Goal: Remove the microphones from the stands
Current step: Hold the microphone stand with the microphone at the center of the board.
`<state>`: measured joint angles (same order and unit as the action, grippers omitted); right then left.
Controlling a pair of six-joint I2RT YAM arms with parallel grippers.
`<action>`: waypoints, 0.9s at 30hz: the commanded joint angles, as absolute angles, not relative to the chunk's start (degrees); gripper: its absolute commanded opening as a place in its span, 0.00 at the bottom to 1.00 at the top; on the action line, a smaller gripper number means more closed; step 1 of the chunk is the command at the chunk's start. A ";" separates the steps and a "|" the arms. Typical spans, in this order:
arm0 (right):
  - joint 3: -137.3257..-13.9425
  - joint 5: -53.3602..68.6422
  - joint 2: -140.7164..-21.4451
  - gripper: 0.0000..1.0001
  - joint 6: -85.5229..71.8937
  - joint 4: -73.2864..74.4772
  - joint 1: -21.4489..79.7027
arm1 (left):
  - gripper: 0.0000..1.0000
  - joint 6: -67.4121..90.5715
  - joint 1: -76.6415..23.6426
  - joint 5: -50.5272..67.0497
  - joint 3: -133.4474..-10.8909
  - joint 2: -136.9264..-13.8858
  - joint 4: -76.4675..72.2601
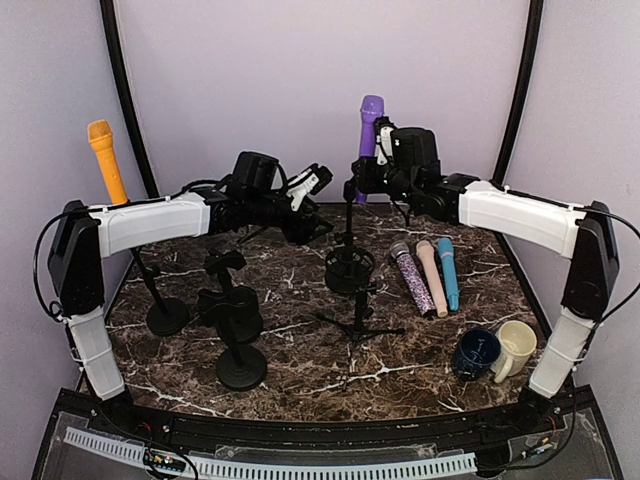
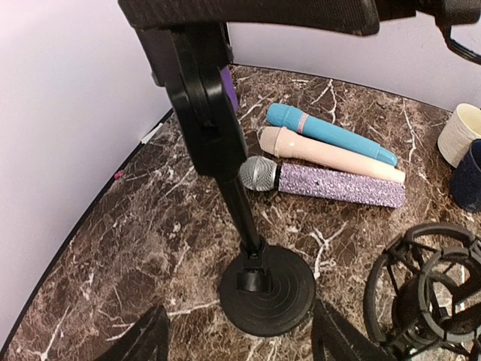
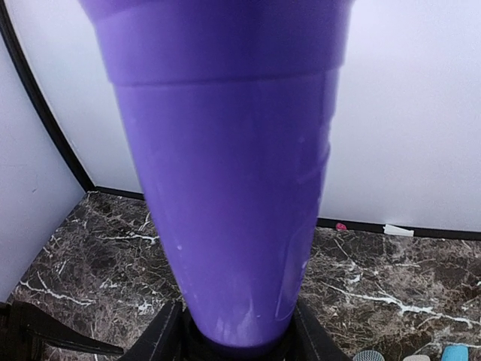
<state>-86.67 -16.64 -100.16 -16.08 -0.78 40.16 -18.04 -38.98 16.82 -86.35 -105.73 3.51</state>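
Note:
A purple microphone point(image 1: 371, 125) stands upright at the clip of a black stand point(image 1: 349, 225) at the back middle of the table. My right gripper point(image 1: 384, 146) is shut on it. In the right wrist view the purple microphone point(image 3: 225, 188) fills the frame, with a black finger against each side of its lower end at my right gripper point(image 3: 237, 340). My left gripper point(image 1: 312, 184) hovers open just left of the stand. The left wrist view looks down along the stand point(image 2: 239, 203) to its round base point(image 2: 267, 297), and the left gripper point(image 2: 239, 342) holds nothing.
An orange microphone point(image 1: 107, 160) sits on a stand at the far left. Glitter point(image 1: 412, 278), beige point(image 1: 432, 275) and blue point(image 1: 447, 272) microphones lie at the right. A navy cup point(image 1: 475, 352) and a cream cup point(image 1: 516, 345) stand front right. Empty stands point(image 1: 240, 340) and a shock mount point(image 2: 428, 289) are nearby.

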 commanded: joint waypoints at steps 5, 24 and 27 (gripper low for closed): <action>-93.03 -21.53 -98.28 0.11 -20.55 -0.81 37.97 | 0.66 -18.33 -38.96 19.11 -94.22 -108.31 3.70; -97.29 -20.58 -98.63 0.10 -23.13 2.61 39.51 | 0.66 -25.64 -39.11 18.94 -91.22 -108.41 2.71; -96.95 -21.32 -99.23 0.10 -23.36 1.93 40.57 | 0.64 -27.50 -39.12 18.28 -91.23 -109.71 2.95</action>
<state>-94.96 -19.81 -100.18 -21.63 10.13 39.03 -24.29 -38.92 18.37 -91.02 -108.75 3.07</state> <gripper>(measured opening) 0.407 0.649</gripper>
